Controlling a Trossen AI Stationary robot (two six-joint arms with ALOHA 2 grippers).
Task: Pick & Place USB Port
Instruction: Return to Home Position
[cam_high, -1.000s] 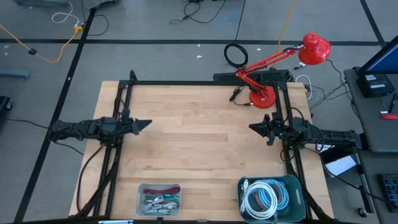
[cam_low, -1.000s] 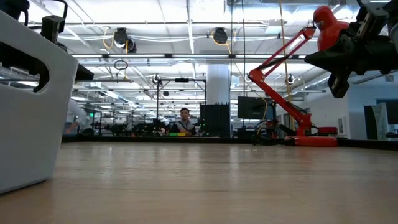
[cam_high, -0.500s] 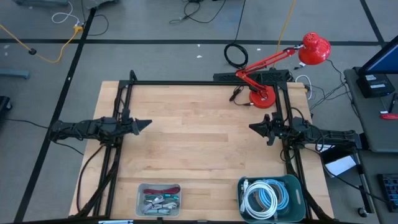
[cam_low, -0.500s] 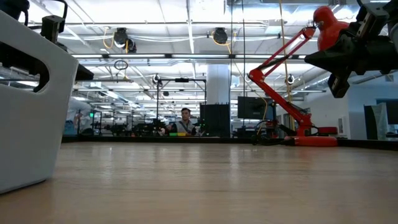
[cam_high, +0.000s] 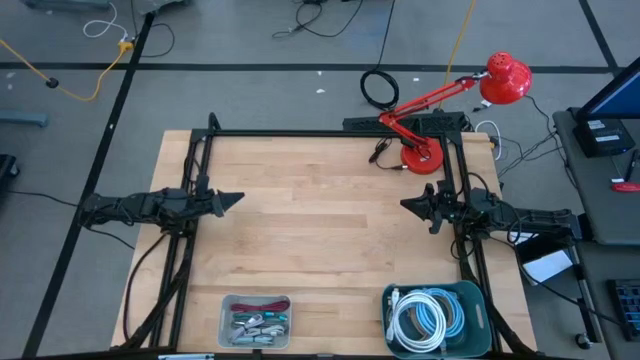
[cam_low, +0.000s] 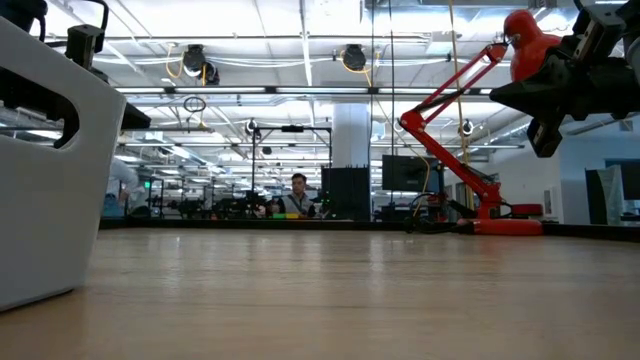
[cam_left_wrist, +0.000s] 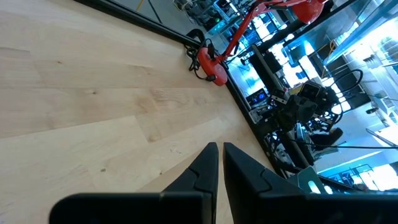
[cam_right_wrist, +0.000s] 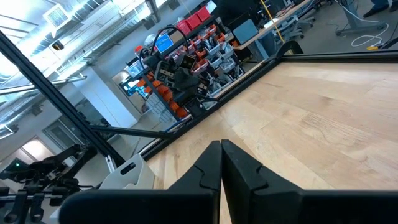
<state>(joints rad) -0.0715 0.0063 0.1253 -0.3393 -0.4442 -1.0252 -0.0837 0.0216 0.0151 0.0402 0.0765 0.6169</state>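
Note:
A small clear bin holding several small USB parts and a red cable stands at the table's near edge, left of centre. My left gripper hovers shut and empty over the table's left side; its own wrist view shows the fingertips together. My right gripper hovers shut and empty over the table's right side, also seen in its wrist view and high at the right of the low view.
A teal bin with coiled white cables stands at the near right. A red desk lamp stands at the far right corner. A white bin wall fills the low view's left. A person sits far behind the table.

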